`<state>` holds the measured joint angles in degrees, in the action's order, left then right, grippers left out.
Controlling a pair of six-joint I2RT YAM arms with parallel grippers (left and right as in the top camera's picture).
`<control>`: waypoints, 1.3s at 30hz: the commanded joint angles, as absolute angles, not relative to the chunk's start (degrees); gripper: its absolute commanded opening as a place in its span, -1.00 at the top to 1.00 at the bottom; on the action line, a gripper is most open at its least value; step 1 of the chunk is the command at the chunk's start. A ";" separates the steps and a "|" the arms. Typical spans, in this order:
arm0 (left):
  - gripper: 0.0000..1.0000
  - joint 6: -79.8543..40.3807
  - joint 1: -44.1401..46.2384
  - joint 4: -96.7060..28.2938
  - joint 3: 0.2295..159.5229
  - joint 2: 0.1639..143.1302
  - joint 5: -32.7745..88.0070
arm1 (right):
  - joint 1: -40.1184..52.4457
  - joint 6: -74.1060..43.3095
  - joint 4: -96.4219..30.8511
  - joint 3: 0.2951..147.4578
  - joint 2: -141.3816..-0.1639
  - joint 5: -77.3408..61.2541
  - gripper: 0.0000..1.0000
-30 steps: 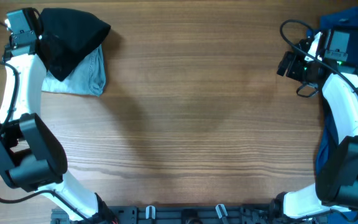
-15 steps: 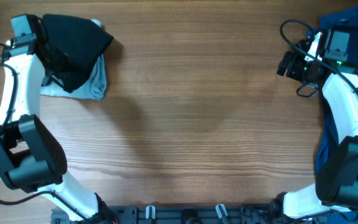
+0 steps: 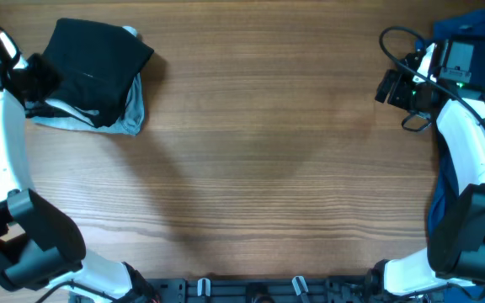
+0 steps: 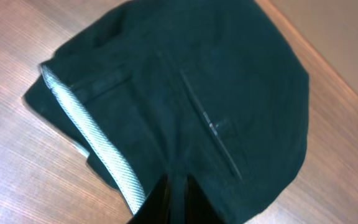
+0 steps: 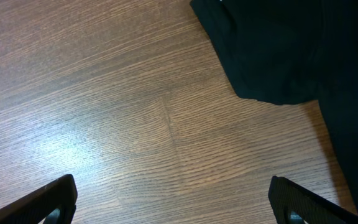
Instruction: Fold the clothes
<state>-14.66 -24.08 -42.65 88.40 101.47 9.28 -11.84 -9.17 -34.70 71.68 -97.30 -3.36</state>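
A folded black garment [image 3: 95, 71] lies on top of a folded light-blue garment [image 3: 129, 109] at the table's far left. My left gripper [image 3: 39, 77] sits at the black garment's left edge, its fingers [image 4: 176, 199] shut and empty above the black cloth [image 4: 216, 93]. A striped light waistband [image 4: 95, 140] shows along that garment's edge. My right gripper [image 3: 390, 87] is open and empty above bare wood at the far right, its fingertips wide apart [image 5: 173, 205]. A pile of dark blue clothes [image 3: 470, 25] lies beside it and shows in the right wrist view [image 5: 278, 50].
The dark blue cloth [image 3: 445, 194] also runs down the table's right edge under my right arm. The wooden tabletop [image 3: 259, 160] spans the middle. A rail with clips [image 3: 251, 290] runs along the front edge.
My left gripper has moved left, leaving the black garment on the light-blue one. The right arm has not moved.
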 commanded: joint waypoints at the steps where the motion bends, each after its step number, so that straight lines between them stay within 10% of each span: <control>1: 0.75 -7.46 -23.99 -42.48 86.87 106.89 20.51 | -11.97 -9.17 -34.72 71.57 -98.04 -3.42 -0.99; 11: 0.57 5.54 -23.66 -42.04 80.73 130.19 29.32 | -11.97 -9.15 -34.72 71.57 -98.06 -3.42 -0.99; 19: 0.64 -1.37 -25.04 -40.49 90.21 112.44 36.34 | -11.97 -9.15 -34.72 71.57 -98.06 -3.42 -0.99; 34: 0.76 -10.37 -34.48 -29.56 90.24 132.14 11.53 | -11.97 -9.13 -34.72 71.57 -98.04 -3.42 -0.99; 39: 0.74 -11.16 -37.56 -26.92 90.41 124.97 33.61 | -11.97 -9.15 -34.72 71.57 -98.06 -3.42 -0.99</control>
